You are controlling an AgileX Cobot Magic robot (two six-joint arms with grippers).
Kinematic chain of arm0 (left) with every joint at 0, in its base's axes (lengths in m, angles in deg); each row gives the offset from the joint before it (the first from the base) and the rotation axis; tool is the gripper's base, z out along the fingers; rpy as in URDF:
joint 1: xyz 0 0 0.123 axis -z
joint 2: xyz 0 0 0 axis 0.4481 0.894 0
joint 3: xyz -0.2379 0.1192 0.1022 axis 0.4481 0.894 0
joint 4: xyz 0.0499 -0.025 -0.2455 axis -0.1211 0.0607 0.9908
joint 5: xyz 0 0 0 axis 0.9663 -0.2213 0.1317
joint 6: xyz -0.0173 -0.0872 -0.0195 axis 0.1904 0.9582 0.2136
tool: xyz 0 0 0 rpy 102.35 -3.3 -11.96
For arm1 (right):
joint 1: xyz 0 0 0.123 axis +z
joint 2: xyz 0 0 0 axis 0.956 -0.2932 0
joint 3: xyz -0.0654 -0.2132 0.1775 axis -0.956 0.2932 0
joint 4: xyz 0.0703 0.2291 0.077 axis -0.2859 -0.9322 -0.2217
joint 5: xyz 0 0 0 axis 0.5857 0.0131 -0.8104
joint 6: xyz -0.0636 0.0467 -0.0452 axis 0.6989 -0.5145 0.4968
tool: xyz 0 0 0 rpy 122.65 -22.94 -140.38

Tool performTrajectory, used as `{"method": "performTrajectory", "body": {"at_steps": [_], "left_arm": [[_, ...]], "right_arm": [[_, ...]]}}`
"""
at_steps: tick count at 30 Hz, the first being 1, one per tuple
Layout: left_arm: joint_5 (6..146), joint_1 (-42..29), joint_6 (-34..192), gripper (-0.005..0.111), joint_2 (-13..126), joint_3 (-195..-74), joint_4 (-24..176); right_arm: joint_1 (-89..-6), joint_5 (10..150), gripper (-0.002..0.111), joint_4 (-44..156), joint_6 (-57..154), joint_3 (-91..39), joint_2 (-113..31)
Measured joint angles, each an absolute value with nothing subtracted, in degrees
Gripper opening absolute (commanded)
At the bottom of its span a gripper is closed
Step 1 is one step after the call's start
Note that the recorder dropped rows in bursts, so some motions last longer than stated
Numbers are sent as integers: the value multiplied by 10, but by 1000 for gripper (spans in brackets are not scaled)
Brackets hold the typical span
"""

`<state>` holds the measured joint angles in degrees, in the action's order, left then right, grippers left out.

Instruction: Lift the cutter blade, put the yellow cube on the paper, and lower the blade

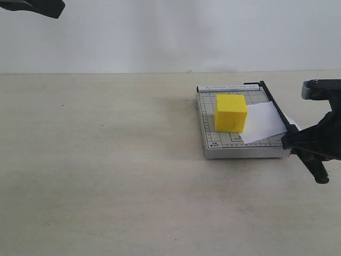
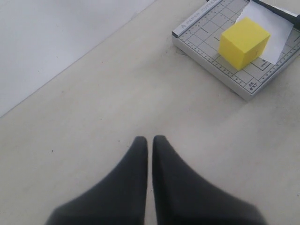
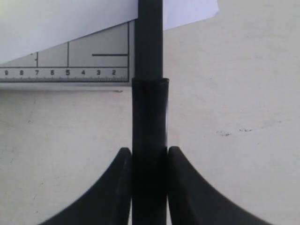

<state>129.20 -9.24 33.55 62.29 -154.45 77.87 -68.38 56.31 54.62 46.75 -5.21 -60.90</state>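
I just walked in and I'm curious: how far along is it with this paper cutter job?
Nearly done. The yellow cube sits on the trimmer board against the paper, though overlap is unclear. The cutter blade looks lowered across the paper, its handle clamped in the right gripper. Remaining: letting go of the handle.

One edge of the paper hides behind the yellow cube and another part runs under the cutter blade, so its outline is incomplete. The exterior view's edges cut off the body of the right gripper and nearly all the left arm (only a dark corner shows). Fine print on the trimmer board is too small to read there.
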Motion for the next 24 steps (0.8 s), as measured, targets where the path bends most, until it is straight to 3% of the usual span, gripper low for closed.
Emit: {"method": "performTrajectory", "body": {"at_steps": [24], "left_arm": [[1287,-92,335,5,623,-1545,779]], "right_arm": [[-684,589,13,542,465,-41,-465]]}}
